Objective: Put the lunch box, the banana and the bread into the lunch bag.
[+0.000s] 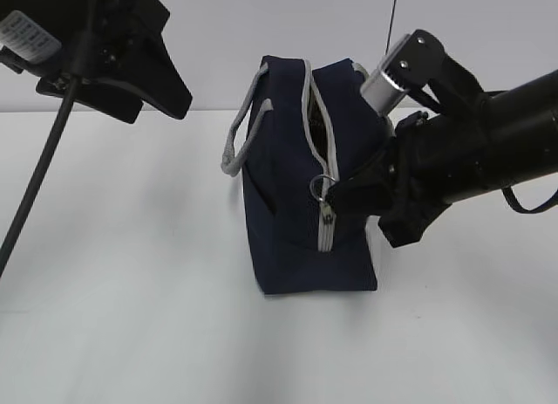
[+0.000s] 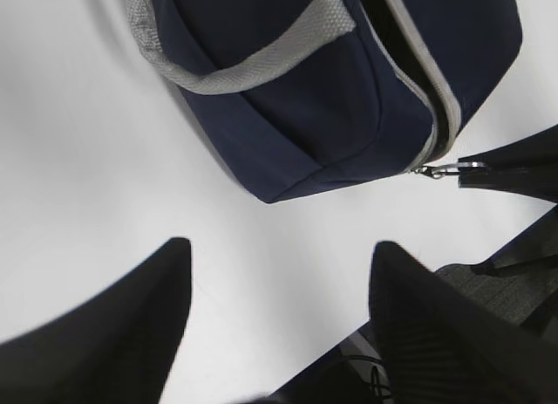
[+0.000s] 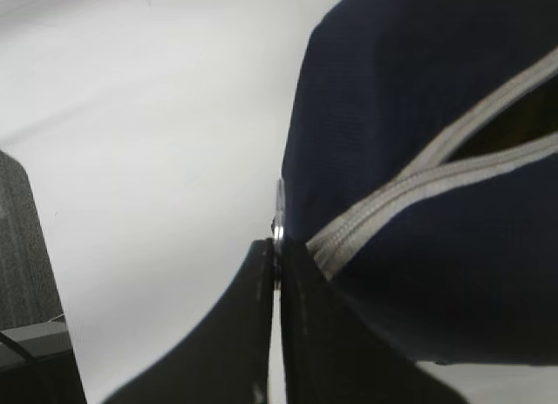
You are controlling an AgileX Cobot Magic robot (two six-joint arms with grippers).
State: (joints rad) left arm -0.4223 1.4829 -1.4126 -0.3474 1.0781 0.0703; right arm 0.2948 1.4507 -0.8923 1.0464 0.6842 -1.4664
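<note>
Right claw (image 3: 277,269) pinches ring pull (image 3: 278,214) of lunch bag (image 1: 296,195) w/ zip part-open; left claw (image 2: 275,286) spread, empty.

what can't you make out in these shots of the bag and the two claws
- Inside of the navy-blue fabric lunch bag: only a dark slit shows through the part-open grey zipper in every view, so its contents are hidden.
- Metal ring pull: in the right wrist view the shut right claw covers most of it.
- Left claw: exterior view shows it only as a dark mass cut off at the top corner.
</note>
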